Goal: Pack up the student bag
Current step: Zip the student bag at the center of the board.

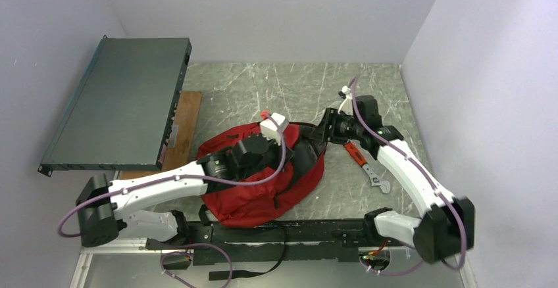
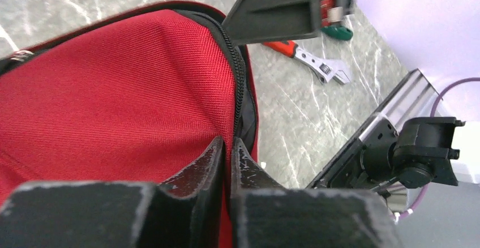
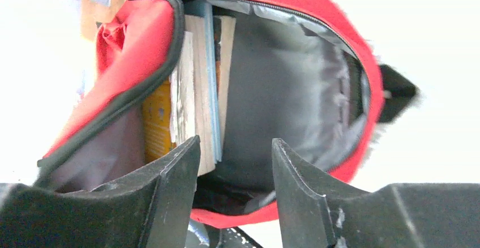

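I saw grey marbled tabletop, white walls around. Lower centre lay large red fabric backpack; left gripper pinched its zipper edge, right gripper gaped empty at its open mouth.

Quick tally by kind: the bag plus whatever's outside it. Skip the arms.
Red backpack: 1
Adjustable wrench: 1
Dark flat case: 1
Wooden board: 1
Green-ended item, kind unclear: 1
Total: 5
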